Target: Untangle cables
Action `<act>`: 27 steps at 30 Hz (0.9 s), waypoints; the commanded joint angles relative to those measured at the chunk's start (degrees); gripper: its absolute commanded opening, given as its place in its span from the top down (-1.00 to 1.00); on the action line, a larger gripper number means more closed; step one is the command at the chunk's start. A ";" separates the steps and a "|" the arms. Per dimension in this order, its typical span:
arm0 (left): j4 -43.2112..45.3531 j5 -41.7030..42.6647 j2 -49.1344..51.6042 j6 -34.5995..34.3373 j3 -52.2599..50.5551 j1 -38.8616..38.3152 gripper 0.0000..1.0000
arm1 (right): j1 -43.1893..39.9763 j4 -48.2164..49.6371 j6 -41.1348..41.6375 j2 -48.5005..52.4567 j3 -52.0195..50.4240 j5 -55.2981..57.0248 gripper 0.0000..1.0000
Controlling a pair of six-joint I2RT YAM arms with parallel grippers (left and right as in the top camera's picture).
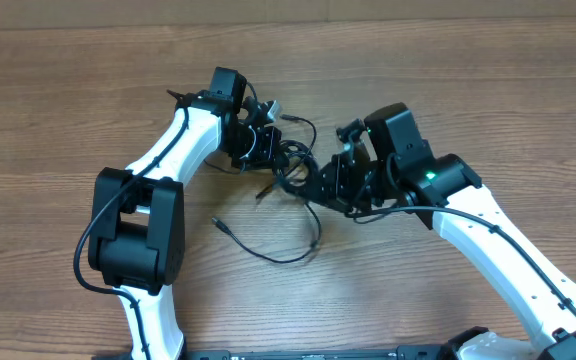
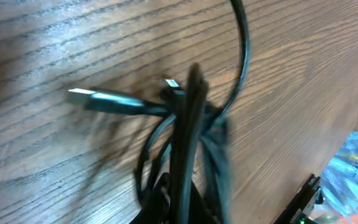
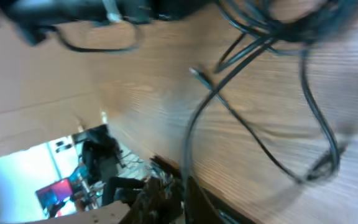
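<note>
top cam shows the whole thing: 2 arms, 2 grippers, both leaning in over the wood table (image 1: 68, 110). the cables (image 1: 290, 165) sit in a black knot btwn the left gripper (image 1: 256, 140) and the right gripper (image 1: 330, 182), close to both. one long loop (image 1: 288, 261) runs out of the knot and lies flat on the wood. only this cam shows 3 ends: a light tip (image 1: 274, 105) up by the left gripper, a short end (image 1: 264, 192) just under the knot, and a far end (image 1: 218, 222) off to the left.

left wrist cam is close up & blurry. it shows 2 plugs: a long plug (image 2: 89, 96) w/ a silver tip and a small plug (image 2: 173, 84). the left gripper is clenched on the cables, which bunch up tight there.

right wrist cam is v. blurry: thin cords cross the wood, w/ one small end (image 3: 197, 74). the right gripper is almost shut, but can't tell if it's squeezing or letting go. can't count the cords in the knot.
</note>
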 commanded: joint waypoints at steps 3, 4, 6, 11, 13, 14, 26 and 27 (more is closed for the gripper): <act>0.17 -0.31 -1.75 1.75 1.25 -0.02 0.92 | -0.02 -6.54 -0.48 -0.94 1.44 12.81 0.78; 0.17 -0.31 -1.75 1.75 1.25 0.00 0.92 | -0.04 -7.39 -0.48 -0.94 1.44 14.67 0.79; 0.17 -0.31 -1.75 1.75 1.25 -0.02 0.92 | -0.07 -8.85 -0.44 -0.94 1.44 18.60 0.78; 0.17 -0.28 -1.75 2.12 1.25 -0.02 0.92 | 0.57 -9.62 -0.35 -0.94 1.44 18.32 0.70; 0.15 0.85 -1.75 1.64 1.25 -0.02 0.92 | 1.60 -9.38 -0.15 -0.83 1.44 18.16 0.68; 0.13 1.62 -1.75 0.72 1.25 -0.02 0.92 | 2.23 -9.25 0.35 -0.76 1.44 18.18 0.68; -0.72 2.29 -1.75 -16.59 1.25 -0.02 0.91 | 13.46 5.16 11.37 0.13 -0.09 19.54 0.28; -0.63 2.29 -1.75 -16.59 1.25 -0.02 0.91 | 15.32 7.52 13.60 1.07 -0.09 21.77 0.29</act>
